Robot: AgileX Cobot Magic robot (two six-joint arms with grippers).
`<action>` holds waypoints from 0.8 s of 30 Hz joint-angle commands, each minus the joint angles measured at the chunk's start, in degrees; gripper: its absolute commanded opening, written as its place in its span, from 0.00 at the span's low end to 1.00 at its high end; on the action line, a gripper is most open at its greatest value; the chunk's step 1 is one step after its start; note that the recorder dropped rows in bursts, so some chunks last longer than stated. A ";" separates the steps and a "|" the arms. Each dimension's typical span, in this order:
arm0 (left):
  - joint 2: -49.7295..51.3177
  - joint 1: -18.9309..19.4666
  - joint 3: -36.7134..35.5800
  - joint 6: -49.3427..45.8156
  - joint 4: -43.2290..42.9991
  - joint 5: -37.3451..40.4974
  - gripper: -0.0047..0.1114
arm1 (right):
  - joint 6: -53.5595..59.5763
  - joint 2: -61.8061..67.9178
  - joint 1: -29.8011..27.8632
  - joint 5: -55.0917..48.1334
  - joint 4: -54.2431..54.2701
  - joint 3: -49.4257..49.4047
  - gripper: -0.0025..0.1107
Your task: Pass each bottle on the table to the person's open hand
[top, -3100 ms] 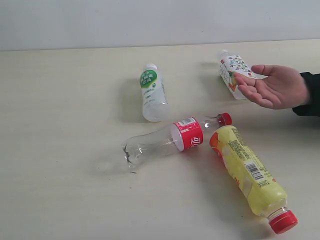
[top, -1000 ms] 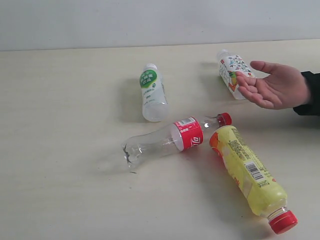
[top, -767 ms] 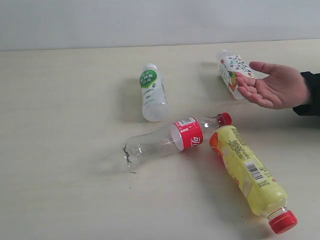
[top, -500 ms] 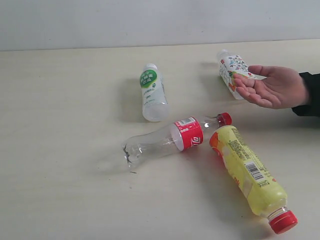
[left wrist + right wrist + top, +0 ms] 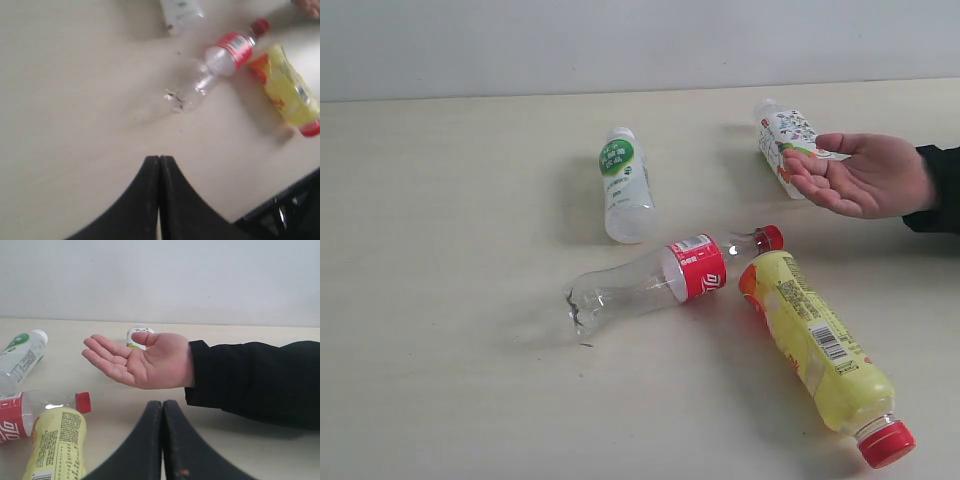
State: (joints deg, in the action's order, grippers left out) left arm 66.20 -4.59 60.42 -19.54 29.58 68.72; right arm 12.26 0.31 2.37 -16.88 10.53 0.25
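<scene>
Lying on their sides on the pale beige tabletop point(image 5: 440, 380), seen from the exterior view: four plastic bottles.

1. Clear bottle with red label point(image 5: 670, 275): mid-tabletop, red cap pointing to 2 o'clock, base to 8 o'clock.
2. Yellow bottle point(image 5: 815, 345): at 4 o'clock from the clear one, red cap pointing to 5 o'clock. Its other end lies just beside the clear bottle's cap; whether they touch cannot be told.
3. Small green-white labelled bottle point(image 5: 624, 185): at 11 o'clock from the clear one, white cap toward 12 o'clock, apart from the rest.
4. Small colourful-labelled bottle point(image 5: 778, 135): at 2 o'clock, partly hidden behind the fingertips of the hand.
5. Person's hand point(image 5: 855, 175): reaching in from 3 o'clock, palm up, fingers open, in a black sleeve point(image 5: 935, 185).
6. Left gripper point(image 5: 159, 162): jaws pressed together, gripping nothing, over bare tabletop, well apart from the bottles.
7. Right gripper point(image 5: 162, 405): jaws pressed together, gripping nothing, pointing toward the open palm.
</scene>
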 commanded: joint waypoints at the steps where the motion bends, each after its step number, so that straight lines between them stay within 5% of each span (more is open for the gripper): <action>1: 5.15 -11.86 0.63 -3.74 -3.95 1.24 0.04 | -0.07 -0.31 -0.35 0.32 0.02 -0.25 0.02; 10: 16.72 -34.01 2.46 -0.87 -23.54 -6.73 0.04 | -0.07 -0.31 -0.35 0.32 0.02 -0.25 0.02; 17: 29.16 -41.59 10.91 0.27 -27.34 -9.10 0.07 | -0.07 -0.31 -0.35 0.32 0.02 -0.25 0.02; 24: 39.55 -42.35 22.23 0.68 -25.56 -9.56 0.55 | -0.07 -0.31 -0.35 0.32 0.02 -0.25 0.02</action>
State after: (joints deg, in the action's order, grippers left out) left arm 102.69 -46.60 79.23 -19.49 3.08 59.83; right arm 12.26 0.31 2.37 -16.88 10.53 0.25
